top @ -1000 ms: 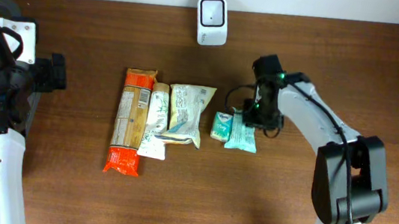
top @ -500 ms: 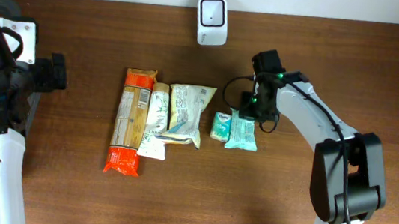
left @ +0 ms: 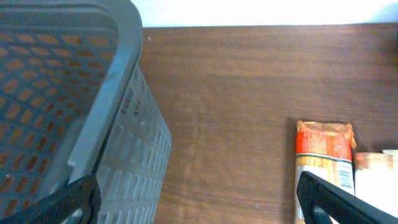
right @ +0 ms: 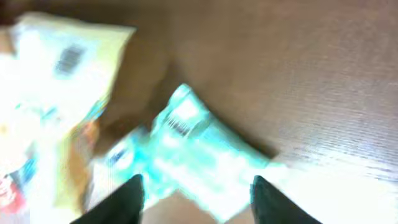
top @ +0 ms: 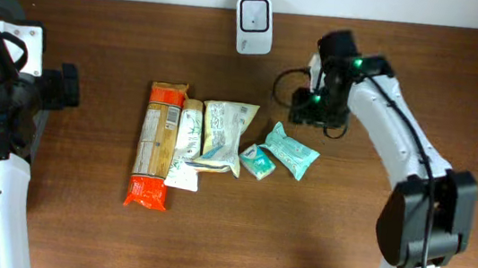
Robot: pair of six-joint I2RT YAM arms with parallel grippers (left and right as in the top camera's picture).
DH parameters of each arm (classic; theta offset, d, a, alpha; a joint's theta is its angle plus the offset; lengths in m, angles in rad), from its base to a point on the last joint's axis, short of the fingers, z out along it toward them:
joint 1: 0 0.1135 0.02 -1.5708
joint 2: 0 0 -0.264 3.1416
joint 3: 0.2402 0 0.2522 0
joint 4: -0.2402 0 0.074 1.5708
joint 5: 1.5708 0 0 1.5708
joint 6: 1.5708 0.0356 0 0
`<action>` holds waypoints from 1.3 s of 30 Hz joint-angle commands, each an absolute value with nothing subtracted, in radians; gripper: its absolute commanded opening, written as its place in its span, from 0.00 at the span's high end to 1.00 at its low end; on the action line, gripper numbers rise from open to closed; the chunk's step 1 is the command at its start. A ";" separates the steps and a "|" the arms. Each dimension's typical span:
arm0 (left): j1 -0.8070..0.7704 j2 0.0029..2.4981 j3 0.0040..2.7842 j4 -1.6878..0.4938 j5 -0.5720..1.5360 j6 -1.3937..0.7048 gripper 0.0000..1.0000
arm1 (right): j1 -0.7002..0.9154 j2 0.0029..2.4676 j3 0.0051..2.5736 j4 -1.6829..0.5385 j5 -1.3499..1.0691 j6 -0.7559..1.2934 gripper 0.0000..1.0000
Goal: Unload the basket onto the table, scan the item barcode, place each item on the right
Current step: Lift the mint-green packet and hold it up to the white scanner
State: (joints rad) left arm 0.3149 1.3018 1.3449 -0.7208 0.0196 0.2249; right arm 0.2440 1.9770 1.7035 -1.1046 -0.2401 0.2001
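Several packaged items lie in a row mid-table: a long orange package (top: 155, 142), a white tube pack (top: 187, 137), a pale yellow pouch (top: 226, 132), a small teal packet (top: 258, 161) and a teal pouch (top: 292, 151) lying at a slant. The white scanner (top: 254, 25) stands at the far edge. My right gripper (top: 311, 115) hovers just behind the teal pouch (right: 205, 152), open and holding nothing; its wrist view is blurred. My left gripper (top: 68, 87) is open at the far left, well away from the items.
In the left wrist view a grey mesh basket (left: 118, 124) fills the left side, with the left gripper (left: 199, 205) over bare wood and the orange package (left: 323, 158) to the right. A black cable loops beside the right gripper.
The right gripper shut, then opened and drew back toward the far edge. The teal pouch now lies turned at a slant and the small teal packet has shifted. Left arm unmoved.
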 commanded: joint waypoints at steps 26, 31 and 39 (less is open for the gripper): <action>0.319 1.301 1.355 -0.721 0.030 0.241 0.01 | 0.107 1.951 1.433 -0.933 -0.607 0.087 0.62; 0.319 1.301 1.355 -0.721 0.030 0.241 0.01 | -0.028 1.971 1.496 -0.979 -0.557 -0.068 0.46; 0.319 1.301 1.355 -0.721 0.030 0.241 0.01 | -0.057 2.172 1.495 -0.976 -0.734 -0.281 0.20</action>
